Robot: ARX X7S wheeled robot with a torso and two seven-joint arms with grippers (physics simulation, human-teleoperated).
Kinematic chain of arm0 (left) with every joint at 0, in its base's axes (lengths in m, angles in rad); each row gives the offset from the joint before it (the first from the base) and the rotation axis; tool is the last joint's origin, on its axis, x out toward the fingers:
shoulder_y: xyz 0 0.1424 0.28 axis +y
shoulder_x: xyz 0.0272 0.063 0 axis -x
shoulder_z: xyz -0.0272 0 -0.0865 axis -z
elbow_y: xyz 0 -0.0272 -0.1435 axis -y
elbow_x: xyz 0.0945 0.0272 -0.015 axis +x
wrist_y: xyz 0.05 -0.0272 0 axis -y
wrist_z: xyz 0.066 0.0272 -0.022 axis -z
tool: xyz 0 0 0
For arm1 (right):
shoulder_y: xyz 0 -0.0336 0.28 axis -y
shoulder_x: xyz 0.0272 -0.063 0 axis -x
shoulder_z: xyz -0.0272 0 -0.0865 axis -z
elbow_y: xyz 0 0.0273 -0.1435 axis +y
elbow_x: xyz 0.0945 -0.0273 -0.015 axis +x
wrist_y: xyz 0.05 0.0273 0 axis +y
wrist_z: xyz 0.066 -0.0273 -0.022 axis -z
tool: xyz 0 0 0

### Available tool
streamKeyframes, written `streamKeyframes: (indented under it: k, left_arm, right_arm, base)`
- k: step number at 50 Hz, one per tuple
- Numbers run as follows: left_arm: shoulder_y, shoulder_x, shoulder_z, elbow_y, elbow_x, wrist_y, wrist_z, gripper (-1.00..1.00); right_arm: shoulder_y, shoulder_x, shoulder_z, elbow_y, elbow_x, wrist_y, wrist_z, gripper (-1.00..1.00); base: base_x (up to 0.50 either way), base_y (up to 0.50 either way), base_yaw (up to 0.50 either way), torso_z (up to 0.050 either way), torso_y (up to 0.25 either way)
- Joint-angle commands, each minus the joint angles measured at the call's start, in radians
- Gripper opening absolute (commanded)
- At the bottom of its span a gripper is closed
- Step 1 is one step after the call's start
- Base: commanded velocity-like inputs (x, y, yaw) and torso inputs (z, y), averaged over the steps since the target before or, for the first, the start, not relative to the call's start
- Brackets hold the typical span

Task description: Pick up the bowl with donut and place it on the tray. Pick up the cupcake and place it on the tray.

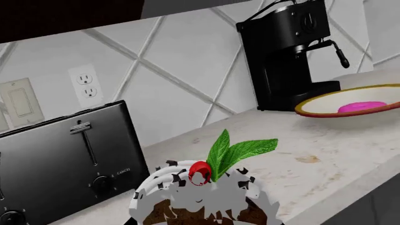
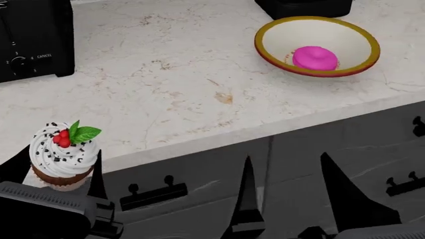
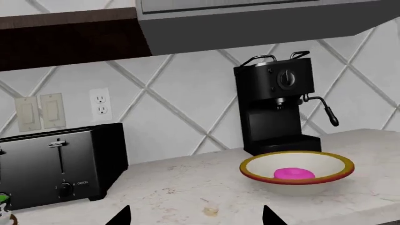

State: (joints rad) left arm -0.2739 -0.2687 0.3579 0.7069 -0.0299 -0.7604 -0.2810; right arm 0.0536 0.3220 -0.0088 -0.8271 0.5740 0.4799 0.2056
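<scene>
My left gripper (image 2: 56,172) clamps the cupcake (image 2: 63,157); right gripper (image 2: 292,186) hangs wide, empty. No tray in view, so I must find it. Bowl (image 2: 317,46) untouched.

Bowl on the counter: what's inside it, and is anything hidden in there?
The bowl holds one pink donut lying near its middle. A reddish-speckled rim of something under the donut shows around its base. Whatever lies beneath the donut is mostly covered and cannot be seen whole.
</scene>
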Motion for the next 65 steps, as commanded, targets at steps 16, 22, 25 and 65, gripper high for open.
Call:
streamKeyframes:
  k: [16,22,25,65]
  left_arm:
    - [0.004,-0.01,-0.013,0.046,-0.039,-0.023,-0.03,-1.0]
    - [0.002,-0.012,-0.013,0.052,-0.04,-0.03,-0.034,-1.0]
    - [0.002,-0.012,-0.008,0.057,-0.038,-0.033,-0.036,-1.0]
    - [0.013,-0.027,-0.005,0.041,-0.049,-0.003,-0.046,-1.0]
  right_arm:
    - [0.003,0.019,-0.006,-0.005,0.033,0.002,0.013,1.0]
    - [-0.004,0.019,0.0,-0.004,0.038,-0.013,0.01,1.0]
    - [-0.007,0.02,0.0,-0.001,0.036,-0.019,0.009,1.0]
    - [0.003,0.059,-0.01,-0.058,0.029,-0.017,0.057,1.0]
  base:
    - [0.14,-0.53,0.0,0.0,0.0]
    - [0.18,-0.52,0.0,0.0,0.0]
    - [0.09,-0.56,0.0,0.0,0.0]
    - [-0.03,-0.18,0.13,0.0,0.0]
